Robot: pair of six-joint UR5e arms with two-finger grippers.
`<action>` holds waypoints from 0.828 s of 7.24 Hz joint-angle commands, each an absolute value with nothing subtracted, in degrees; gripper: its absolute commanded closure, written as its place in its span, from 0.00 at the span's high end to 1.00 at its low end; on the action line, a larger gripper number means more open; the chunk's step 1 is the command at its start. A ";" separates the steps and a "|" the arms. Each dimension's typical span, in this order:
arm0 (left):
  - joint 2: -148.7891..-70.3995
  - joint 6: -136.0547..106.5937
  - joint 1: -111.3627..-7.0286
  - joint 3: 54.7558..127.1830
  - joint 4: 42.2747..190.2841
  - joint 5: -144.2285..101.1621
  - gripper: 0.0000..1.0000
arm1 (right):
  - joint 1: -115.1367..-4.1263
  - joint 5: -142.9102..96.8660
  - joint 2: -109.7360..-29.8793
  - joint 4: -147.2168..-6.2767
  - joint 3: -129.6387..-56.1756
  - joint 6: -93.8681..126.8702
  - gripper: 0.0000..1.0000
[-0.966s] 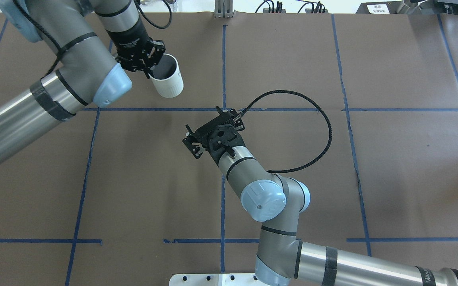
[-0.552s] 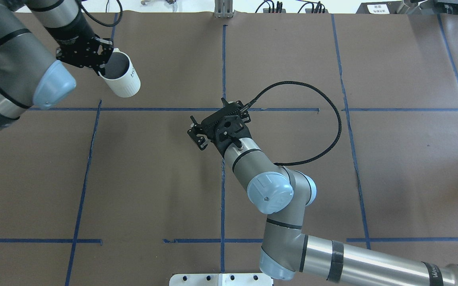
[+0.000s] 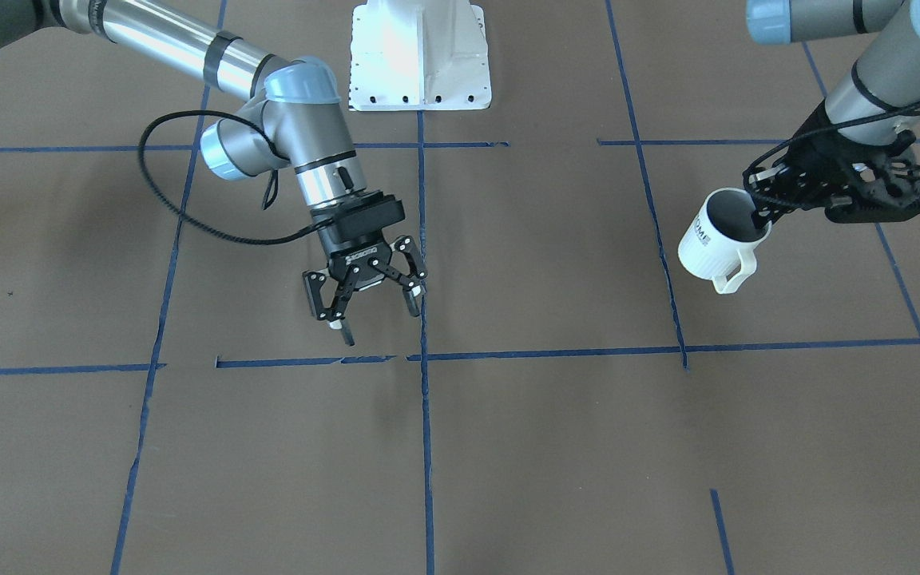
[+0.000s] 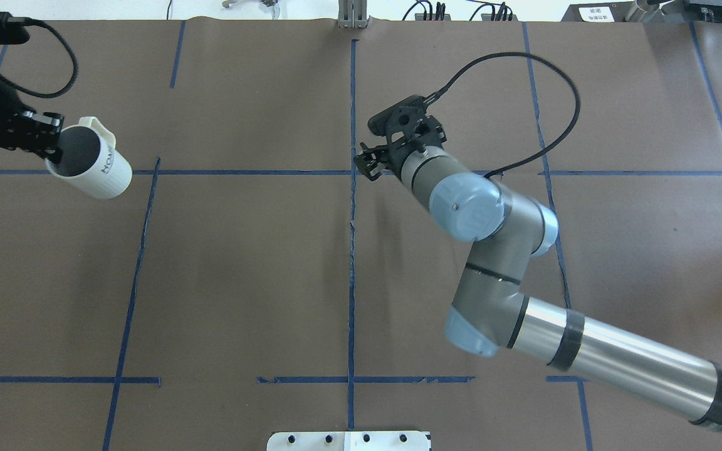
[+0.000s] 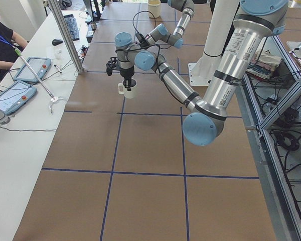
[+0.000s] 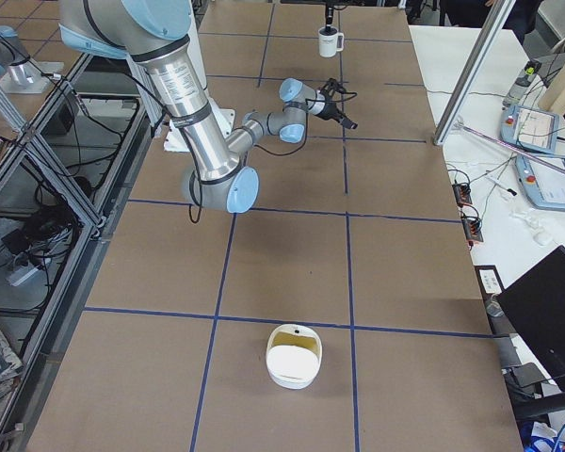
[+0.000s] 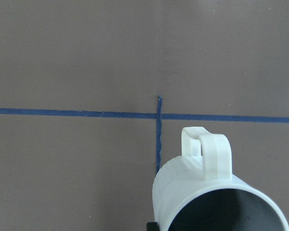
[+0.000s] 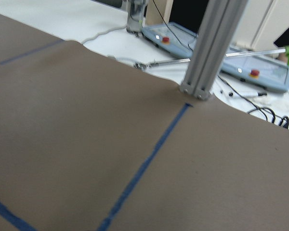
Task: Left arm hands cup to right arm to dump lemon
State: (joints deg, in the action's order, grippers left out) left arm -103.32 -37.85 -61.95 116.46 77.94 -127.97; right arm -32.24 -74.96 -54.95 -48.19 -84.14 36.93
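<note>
The left gripper (image 3: 762, 214), pinching the cup (image 3: 711, 243) by its rim, tilted, at the table's left side, should carry it on, away from the spread, empty right gripper (image 3: 376, 314), well apart; no lemon shows

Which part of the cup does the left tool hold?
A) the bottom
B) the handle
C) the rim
C: the left tool grips the rim of the cup at its mouth, and the handle is free, with nothing touching it.
</note>
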 commanded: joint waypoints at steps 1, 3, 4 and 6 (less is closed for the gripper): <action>-91.55 -31.13 -64.24 120.92 80.84 -128.14 0.00 | -43.46 -96.50 -60.52 -57.53 -89.09 37.18 1.00; -81.87 -29.27 -64.34 119.98 90.99 -128.06 0.00 | -53.65 -112.70 -61.09 -71.71 -89.56 37.09 1.00; -79.91 -29.53 -64.34 116.58 97.32 -128.14 0.00 | -59.53 -117.37 -61.52 -76.42 -90.26 35.87 1.00; -81.81 -29.88 -63.90 109.89 100.89 -128.14 0.00 | -69.29 -130.37 -65.37 -77.60 -90.44 25.20 1.00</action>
State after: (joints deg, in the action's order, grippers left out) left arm -81.07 -29.74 -64.15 113.80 98.36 -128.10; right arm -62.60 -122.08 -63.02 -75.78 -90.18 31.54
